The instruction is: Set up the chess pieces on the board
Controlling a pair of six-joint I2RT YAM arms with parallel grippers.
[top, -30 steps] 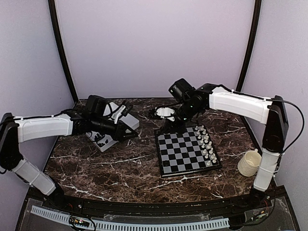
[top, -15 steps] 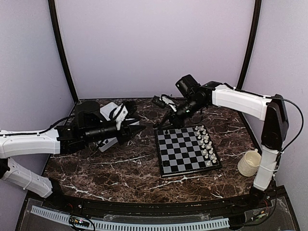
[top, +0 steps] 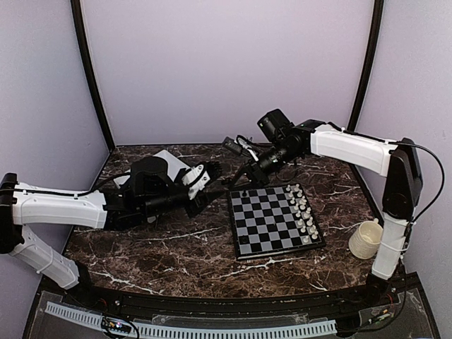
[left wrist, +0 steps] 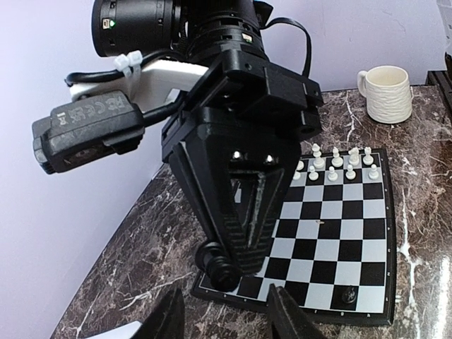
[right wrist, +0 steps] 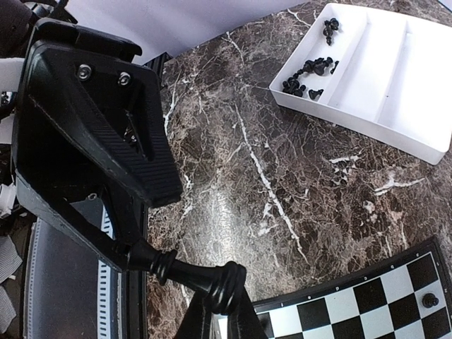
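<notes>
Arms meet just off the far left corner of the chessboard (top: 275,220) in the overhead view. The right claw (top: 245,185) is clenched, though what it holds is too small to make out here. The left claw (top: 207,185) sits just beside it, tip to tip. White chessmen (top: 304,208) line the chessboard edge farthest from both claws.

Left wrist view: the left claw (left wrist: 226,318) is released, its two fingers parted with nothing between them. Straight ahead, the right claw (left wrist: 229,256) pinches a black chessman (left wrist: 214,264) at its tip. Beyond lies the chessboard, with one black piece (left wrist: 346,295) standing on the row nearest this claw.

Right wrist view: the right claw (right wrist: 220,316) grips the black chessman (right wrist: 201,275) by one end. It lies sideways, its other end pointing at the left claw (right wrist: 152,226). Farther off, a white tray (right wrist: 353,121) holds more black pieces (right wrist: 311,69).

The step in hand looks like a claw-to-claw handover. Next, the left claw would likely need to close on the chessman and take it from the right claw.
</notes>
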